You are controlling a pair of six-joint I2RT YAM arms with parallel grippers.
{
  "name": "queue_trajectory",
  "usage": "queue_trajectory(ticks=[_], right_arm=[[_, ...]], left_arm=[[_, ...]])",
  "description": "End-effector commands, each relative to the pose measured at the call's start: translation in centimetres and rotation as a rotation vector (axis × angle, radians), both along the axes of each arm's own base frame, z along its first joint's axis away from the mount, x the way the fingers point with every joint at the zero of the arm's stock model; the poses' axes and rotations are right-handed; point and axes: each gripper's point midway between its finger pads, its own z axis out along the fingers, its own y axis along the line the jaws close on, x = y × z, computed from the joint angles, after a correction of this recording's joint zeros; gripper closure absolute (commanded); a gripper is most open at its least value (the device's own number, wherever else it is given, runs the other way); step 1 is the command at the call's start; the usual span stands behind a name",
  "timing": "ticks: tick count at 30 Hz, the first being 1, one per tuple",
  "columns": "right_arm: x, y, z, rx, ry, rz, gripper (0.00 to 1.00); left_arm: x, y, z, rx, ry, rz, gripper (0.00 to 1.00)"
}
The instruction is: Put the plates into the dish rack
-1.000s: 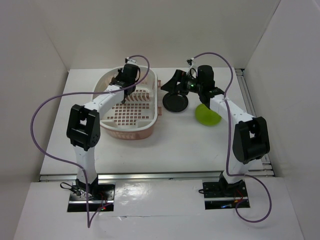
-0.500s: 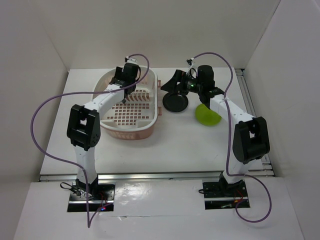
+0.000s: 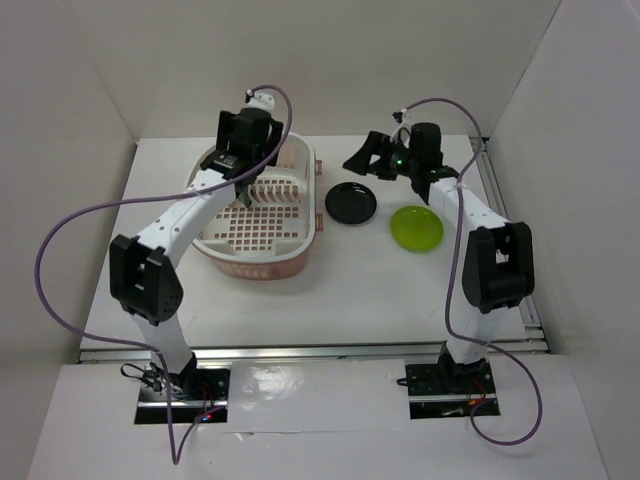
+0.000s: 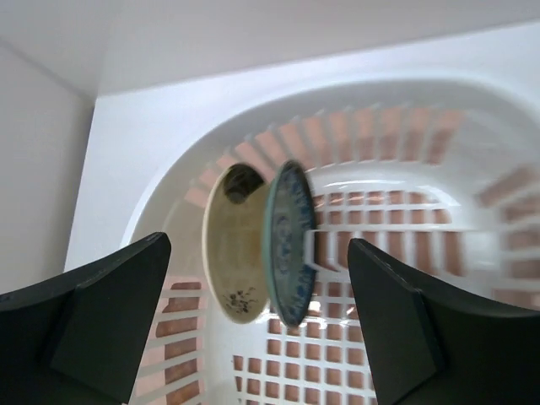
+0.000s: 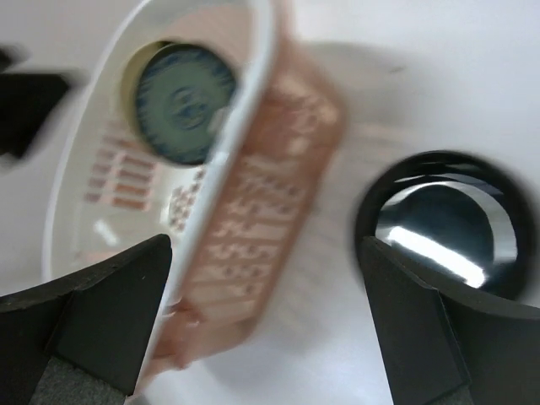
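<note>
The dish rack [image 3: 262, 232], a pale pink-white oval basket, sits left of centre. Two plates stand on edge at its far end: a cream one [image 4: 234, 246] and a blue-green one [image 4: 290, 245], side by side among the prongs. My left gripper [image 4: 261, 337] hangs above them, open, touching neither. In the top view this left gripper [image 3: 241, 178] is over the rack's far end. The glossy black plate [image 3: 351, 203] and the lime green plate [image 3: 417, 228] lie flat on the table to the rack's right. My right gripper [image 3: 362, 164] hovers open behind the black plate [image 5: 443, 221], holding nothing.
White walls enclose the table on the left, back and right. A metal rail [image 3: 505, 210] runs along the right edge. Purple cables loop from both arms. The rack's near half [image 3: 255, 235] holds no dishes.
My left gripper opened, let go of the blue-green plate in the rack and rose. The right gripper sank slightly and moved right from over the black plate, uncovering the lime plate.
</note>
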Motion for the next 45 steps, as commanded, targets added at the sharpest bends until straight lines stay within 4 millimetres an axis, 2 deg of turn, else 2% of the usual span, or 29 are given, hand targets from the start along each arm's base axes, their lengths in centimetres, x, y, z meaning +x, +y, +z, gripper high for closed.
queue_trajectory(ticks=[1,2,3,4,5,6,7,9,10,12,13,14,16,18,19,20,21,22,24,26,31,32,33,35,37,38,40,41,45], right_arm=[[4.9,-6.1,-2.4,-0.083,-0.003,-0.081,0.00],[5.5,-6.8,-3.2,-0.104,0.011,-0.083,0.03],[6.1,-7.3,-3.8,-0.123,0.021,-0.082,0.05],[6.5,-8.1,-6.2,-0.160,0.067,-0.073,0.05],[7.4,-8.1,-5.6,-0.170,0.048,-0.068,0.05],[7.8,-8.6,-5.8,-0.167,0.043,-0.060,0.05],[8.1,-9.2,-7.1,-0.169,0.073,-0.070,0.05],[8.5,-9.4,-7.7,-0.158,0.077,-0.062,0.07],[8.6,-9.3,-9.0,-0.152,0.100,-0.048,0.07],[9.1,-9.0,-9.5,-0.144,0.104,-0.035,0.11],[9.0,-8.9,-11.0,-0.140,0.132,-0.025,0.11],[9.2,-8.9,-11.1,-0.140,0.133,-0.025,0.13],[9.2,-8.5,-11.7,-0.149,0.147,-0.026,0.15],[9.3,-8.7,-13.1,-0.162,0.166,-0.028,0.17],[9.3,-8.7,-13.1,-0.162,0.166,-0.028,0.18],[9.2,-8.9,-14.4,-0.171,0.197,-0.037,0.20],[9.2,-8.9,-14.5,-0.171,0.197,-0.037,0.21],[8.8,-8.9,-15.6,-0.172,0.219,-0.035,0.27],[8.5,-8.7,-15.9,-0.157,0.230,-0.028,0.31],[8.0,-8.1,-16.7,-0.160,0.247,-0.016,0.31],[6.3,-7.4,-18.7,-0.184,0.307,-0.003,0.36],[6.2,-7.4,-18.6,-0.184,0.307,-0.003,0.39],[6.3,-7.4,-18.5,-0.183,0.298,-0.004,0.45],[5.7,-7.4,-19.2,-0.185,0.321,-0.002,0.45],[5.7,-7.4,-19.2,-0.180,0.327,-0.006,0.50],[5.3,-7.4,-20.0,-0.181,0.347,-0.004,0.52],[5.1,-7.4,-20.1,-0.181,0.356,-0.004,0.58],[4.8,-7.5,-20.5,-0.182,0.367,-0.003,0.67],[4.7,-7.7,-20.9,-0.189,0.384,-0.022,0.85]], left_arm=[[-3.6,-4.2,7.4,-0.150,-0.128,-0.174,0.00],[-4.4,-4.8,7.8,-0.183,-0.124,-0.216,0.00],[-5.8,-5.8,9.7,-0.241,-0.149,-0.296,0.00],[-6.6,-6.2,9.8,-0.269,-0.140,-0.327,0.00],[-7.4,-6.5,10.5,-0.293,-0.143,-0.354,0.00],[-8.3,-6.6,12.1,-0.325,-0.172,-0.382,0.00],[-9.1,-7.3,12.4,-0.360,-0.164,-0.417,0.00],[-9.9,-7.4,13.0,-0.390,-0.162,-0.449,0.00],[-10.8,-7.8,13.7,-0.420,-0.164,-0.486,0.00],[-11.7,-8.3,14.2,-0.446,-0.166,-0.521,0.00],[-12.2,-8.7,14.7,-0.467,-0.168,-0.546,0.00],[-12.7,-8.7,14.9,-0.481,-0.170,-0.557,0.00],[-13.2,-8.9,14.2,-0.494,-0.135,-0.565,0.00],[-13.6,-8.9,15.3,-0.510,-0.150,-0.574,0.00],[-13.8,-8.9,14.9,-0.508,-0.137,-0.571,0.00],[-13.9,-9.0,15.4,-0.521,-0.144,-0.578,0.00],[-14.0,-9.0,15.2,-0.520,-0.135,-0.576,0.00],[-14.3,-9.1,15.6,-0.536,-0.140,-0.583,0.00],[-14.5,-9.4,16.0,-0.551,-0.142,-0.598,0.00],[-15.0,-9.4,16.5,-0.557,-0.149,-0.614,0.00],[-14.8,-9.0,15.2,-0.544,-0.118,-0.582,0.00],[-15.0,-8.8,15.6,-0.543,-0.131,-0.576,0.00],[-14.9,-8.6,15.1,-0.538,-0.124,-0.565,0.00],[-15.1,-8.5,15.4,-0.540,-0.133,-0.567,0.00],[-15.1,-8.5,15.4,-0.540,-0.133,-0.567,0.00],[-15.1,-8.5,15.4,-0.540,-0.133,-0.567,0.00],[-15.1,-8.4,15.4,-0.537,-0.135,-0.559,0.00],[-15.1,-8.4,15.4,-0.537,-0.135,-0.559,0.00],[-15.3,-8.3,15.4,-0.537,-0.135,-0.559,0.00]])
